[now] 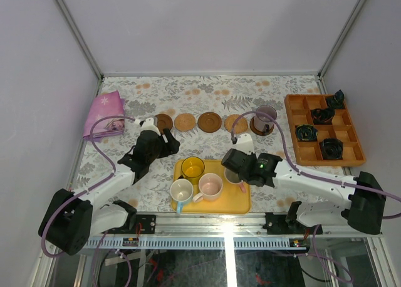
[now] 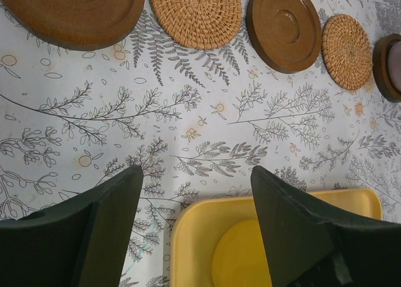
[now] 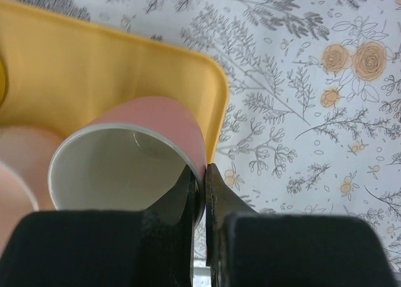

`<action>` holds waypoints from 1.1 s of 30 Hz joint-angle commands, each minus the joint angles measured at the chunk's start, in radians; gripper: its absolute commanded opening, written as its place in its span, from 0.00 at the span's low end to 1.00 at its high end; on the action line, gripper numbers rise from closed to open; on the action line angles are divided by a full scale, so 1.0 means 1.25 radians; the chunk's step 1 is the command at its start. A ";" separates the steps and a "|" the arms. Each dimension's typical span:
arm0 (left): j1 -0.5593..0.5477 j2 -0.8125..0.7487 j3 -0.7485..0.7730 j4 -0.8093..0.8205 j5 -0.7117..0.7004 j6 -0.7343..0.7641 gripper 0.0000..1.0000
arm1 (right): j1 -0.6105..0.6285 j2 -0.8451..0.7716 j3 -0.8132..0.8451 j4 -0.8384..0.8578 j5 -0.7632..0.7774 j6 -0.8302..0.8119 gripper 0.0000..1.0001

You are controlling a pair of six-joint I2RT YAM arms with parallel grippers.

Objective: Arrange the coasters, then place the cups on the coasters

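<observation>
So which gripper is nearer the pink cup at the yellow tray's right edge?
Right. The right gripper is shut on the rim of that pink cup. The left gripper hangs open at the far left corner of the yellow tray, away from the cup.

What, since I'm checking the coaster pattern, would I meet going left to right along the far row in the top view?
Pink cloth → first dark coaster → first woven coaster → second dark coaster → second woven coaster → third dark coaster bearing the grey-purple cup → orange tray.
</observation>
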 commanded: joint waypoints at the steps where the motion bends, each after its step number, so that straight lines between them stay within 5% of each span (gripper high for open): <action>1: -0.004 -0.005 -0.009 0.035 0.007 0.005 0.70 | -0.070 -0.002 0.013 0.111 0.008 -0.006 0.00; 11: -0.004 -0.017 -0.009 0.026 -0.001 0.007 0.70 | -0.146 0.049 0.023 0.198 -0.100 -0.070 0.07; 13: -0.005 -0.018 -0.010 0.023 -0.003 0.007 0.70 | -0.146 0.054 0.032 0.181 -0.113 -0.065 0.17; 15: -0.005 -0.020 -0.010 0.025 -0.004 0.007 0.70 | -0.146 0.051 0.037 0.163 -0.118 -0.058 0.38; 20: -0.005 -0.012 -0.010 0.033 0.007 0.003 0.70 | -0.146 0.001 0.026 0.154 -0.120 -0.050 0.57; 27: -0.006 -0.012 -0.012 0.037 0.012 0.001 0.70 | -0.146 -0.066 0.027 0.162 -0.121 -0.054 0.70; 33: -0.006 -0.027 -0.015 0.030 0.002 0.006 0.70 | -0.145 -0.107 -0.015 0.214 -0.199 -0.085 1.00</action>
